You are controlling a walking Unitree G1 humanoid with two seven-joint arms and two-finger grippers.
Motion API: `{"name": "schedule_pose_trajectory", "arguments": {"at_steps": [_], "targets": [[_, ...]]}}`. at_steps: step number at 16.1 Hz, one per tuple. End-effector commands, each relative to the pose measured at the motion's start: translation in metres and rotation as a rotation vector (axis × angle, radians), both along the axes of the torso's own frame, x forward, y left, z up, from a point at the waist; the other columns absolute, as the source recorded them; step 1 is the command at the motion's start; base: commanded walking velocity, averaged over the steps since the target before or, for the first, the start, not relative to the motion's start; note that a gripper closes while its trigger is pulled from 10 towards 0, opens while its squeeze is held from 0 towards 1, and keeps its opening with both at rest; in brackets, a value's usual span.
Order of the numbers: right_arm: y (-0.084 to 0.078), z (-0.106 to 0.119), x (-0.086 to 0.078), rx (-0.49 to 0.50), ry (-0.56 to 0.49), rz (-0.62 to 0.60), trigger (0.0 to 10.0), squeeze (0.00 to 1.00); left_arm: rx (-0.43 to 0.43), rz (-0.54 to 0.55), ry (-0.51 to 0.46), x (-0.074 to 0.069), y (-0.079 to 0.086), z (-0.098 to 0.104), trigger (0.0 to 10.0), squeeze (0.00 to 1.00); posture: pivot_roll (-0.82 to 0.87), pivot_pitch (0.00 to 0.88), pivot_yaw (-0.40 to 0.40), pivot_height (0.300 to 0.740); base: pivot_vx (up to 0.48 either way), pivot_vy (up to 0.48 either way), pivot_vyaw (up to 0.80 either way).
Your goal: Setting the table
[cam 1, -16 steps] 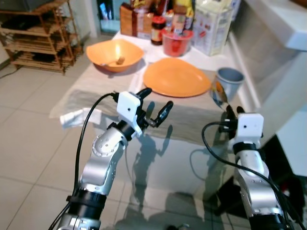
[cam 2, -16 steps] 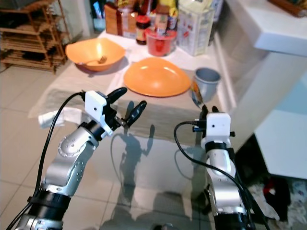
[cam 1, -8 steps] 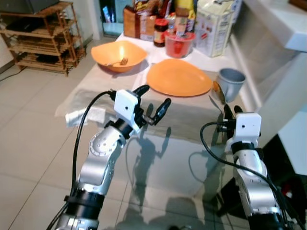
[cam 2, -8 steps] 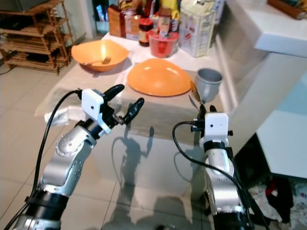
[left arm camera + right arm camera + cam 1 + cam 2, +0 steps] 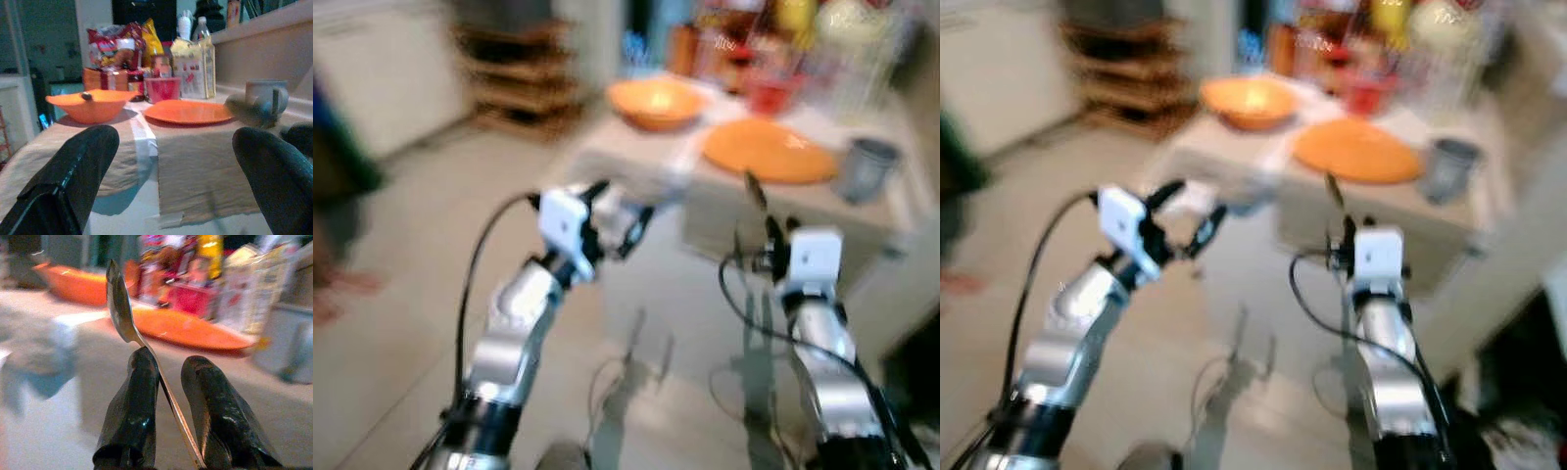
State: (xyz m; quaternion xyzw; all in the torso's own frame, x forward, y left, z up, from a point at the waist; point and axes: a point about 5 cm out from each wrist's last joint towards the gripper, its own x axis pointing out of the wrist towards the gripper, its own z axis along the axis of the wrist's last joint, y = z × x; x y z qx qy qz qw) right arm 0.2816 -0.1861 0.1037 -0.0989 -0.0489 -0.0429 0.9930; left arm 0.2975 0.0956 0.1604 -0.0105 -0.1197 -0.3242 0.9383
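Spoon (image 5: pixel 122 313) is pinched upright in the right gripper (image 5: pixel 168 377), short of the table (image 5: pixel 195 161). Left gripper (image 5: pixel 171 161) is spread wide, empty. Head views are blurred. Spoon is best laid beside the orange plate (image 5: pixel 188 111), clear of the grey cup (image 5: pixel 266 95).

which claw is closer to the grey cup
Right. The right claw, holding a spoon, sits just short of the table on the grey cup's side. The left claw, open, hangs further off, toward the orange bowl's side.
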Motion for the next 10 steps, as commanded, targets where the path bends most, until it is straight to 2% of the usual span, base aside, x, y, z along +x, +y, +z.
{"name": "schedule_pose_trajectory", "arguments": {"at_steps": [1, 3, 8, 10], "targets": [[-0.0021, 0.0038, 0.0024, 0.006, -0.014, -0.004, 0.0, 0.0, 0.002, -0.036, -0.025, 0.0005, -0.0043, 0.0074, 10.0, 0.0, 0.09, 0.0, -0.056, 0.74, 0.0, -0.311, 0.0], [-0.0034, 0.0033, 0.0029, 0.003, -0.011, -0.006, 0.0, 0.0, -0.006, -0.074, -0.023, -0.0024, -0.0071, 0.0073, 10.0, 0.0, 0.08, 0.0, -0.056, 0.74, 0.0, -0.48, 0.0], [-0.003, 0.0027, 0.0047, 0.009, -0.004, -0.01, 0.0, 0.0, 0.008, -0.075, -0.014, -0.0015, -0.0093, 0.0037, 10.0, 0.0, 0.08, 0.0, -0.046, 0.74, 0.0, -0.48, 0.0], [-0.002, 0.003, 0.0047, 0.02, -0.007, -0.008, 0.0, 0.0, 0.011, -0.061, -0.006, 0.0018, -0.0072, 0.0027, 10.0, 0.0, 0.07, 0.0, -0.041, 0.74, 0.0, -0.48, -0.67]]}}
